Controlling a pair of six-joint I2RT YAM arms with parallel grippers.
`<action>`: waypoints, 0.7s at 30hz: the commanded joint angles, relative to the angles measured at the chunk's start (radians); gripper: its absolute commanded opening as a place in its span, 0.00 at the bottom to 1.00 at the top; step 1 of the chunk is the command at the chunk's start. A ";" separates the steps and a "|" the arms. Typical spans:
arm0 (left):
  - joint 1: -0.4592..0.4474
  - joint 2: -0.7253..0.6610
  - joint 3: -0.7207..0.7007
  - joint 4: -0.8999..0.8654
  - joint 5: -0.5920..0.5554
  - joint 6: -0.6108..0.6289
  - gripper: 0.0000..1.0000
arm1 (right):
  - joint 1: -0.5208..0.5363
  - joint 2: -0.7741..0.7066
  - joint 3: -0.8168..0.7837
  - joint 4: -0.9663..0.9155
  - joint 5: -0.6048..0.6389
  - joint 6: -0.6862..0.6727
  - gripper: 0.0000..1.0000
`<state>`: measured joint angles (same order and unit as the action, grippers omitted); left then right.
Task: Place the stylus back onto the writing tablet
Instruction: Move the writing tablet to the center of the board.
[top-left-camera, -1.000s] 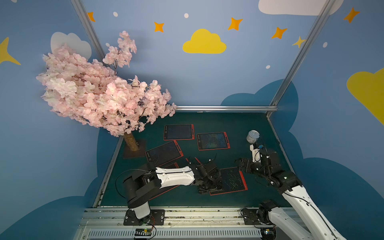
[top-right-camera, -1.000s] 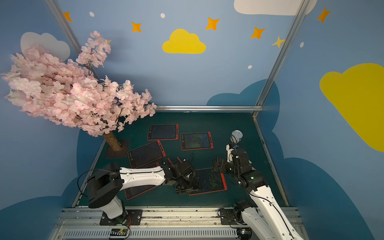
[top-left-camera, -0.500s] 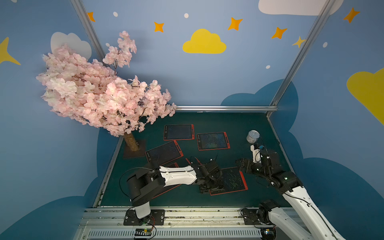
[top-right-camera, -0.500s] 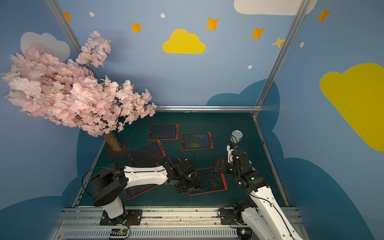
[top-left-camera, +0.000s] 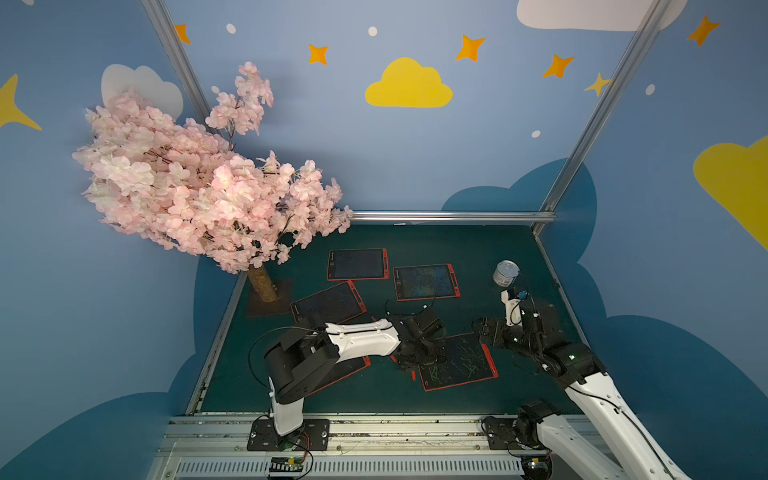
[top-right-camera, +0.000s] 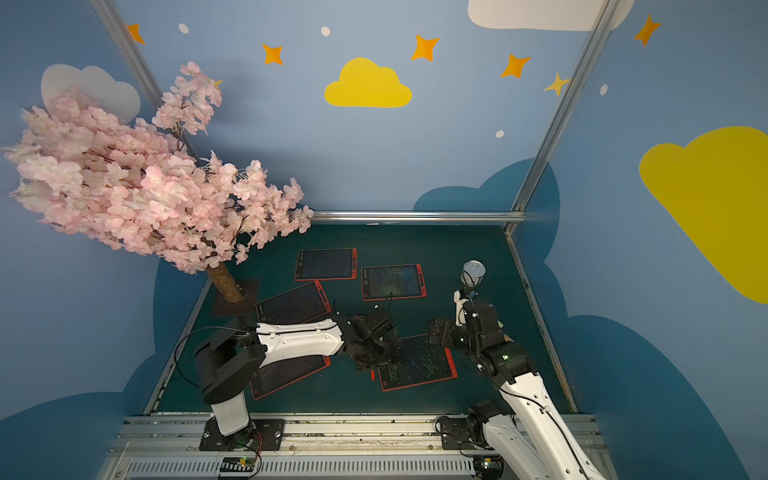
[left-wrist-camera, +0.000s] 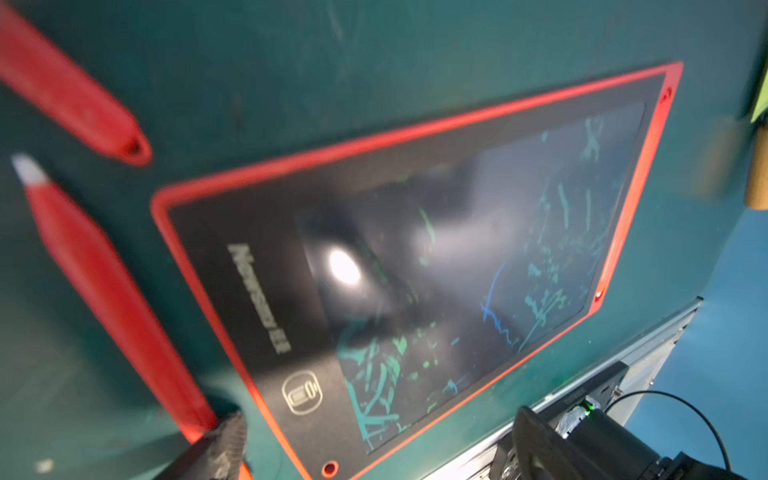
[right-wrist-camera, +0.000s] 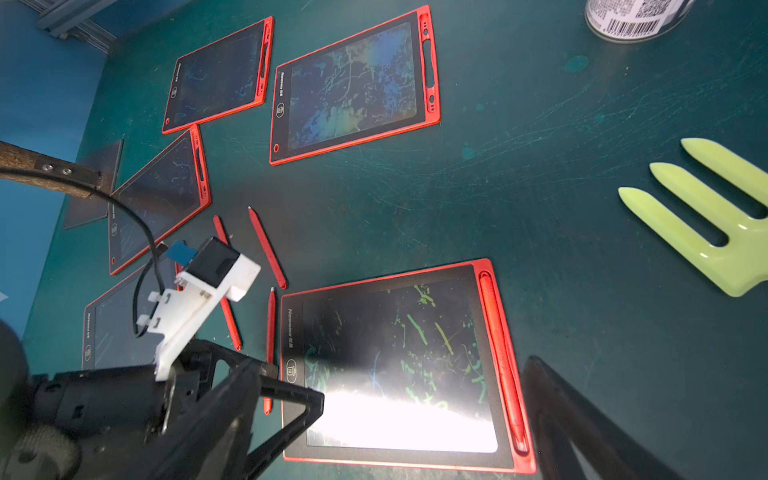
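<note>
Soft overhead light is filling both top views; the pink artificial blossom tree (top-left-camera: 199, 187) is casting a faint shadow on the blue painted wall (top-left-camera: 415, 166) behind it, and the silver aluminium frame posts (top-left-camera: 602, 108) are splaying outward with wide-angle distortion. In the right wrist view white glare is washing out part of the red-framed black writing tablet with green scribbles (right-wrist-camera: 395, 332). In the left wrist view the red plastic stylus (left-wrist-camera: 112, 291) beside that tablet is smearing with blur.

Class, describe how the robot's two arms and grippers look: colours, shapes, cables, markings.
Both arms pair white shell links with black joint housings: left arm, right arm. The left gripper and right gripper are black. A thin black cable loops off the left arm; a small green light glows on the right.
</note>
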<state>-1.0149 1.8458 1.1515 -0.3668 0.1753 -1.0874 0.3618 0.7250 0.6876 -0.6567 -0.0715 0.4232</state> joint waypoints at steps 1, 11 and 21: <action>0.012 0.041 0.036 -0.047 -0.041 0.048 0.99 | -0.003 -0.002 0.009 -0.017 0.009 -0.012 0.97; 0.021 0.114 0.128 -0.038 -0.057 0.108 0.98 | -0.003 -0.028 0.024 -0.054 0.053 -0.002 0.97; 0.001 0.210 0.249 -0.033 0.018 0.116 0.98 | -0.005 -0.066 0.040 -0.089 0.076 0.012 0.97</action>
<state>-0.9993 2.0178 1.3884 -0.3931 0.1631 -0.9901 0.3614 0.6750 0.6888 -0.7204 -0.0151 0.4267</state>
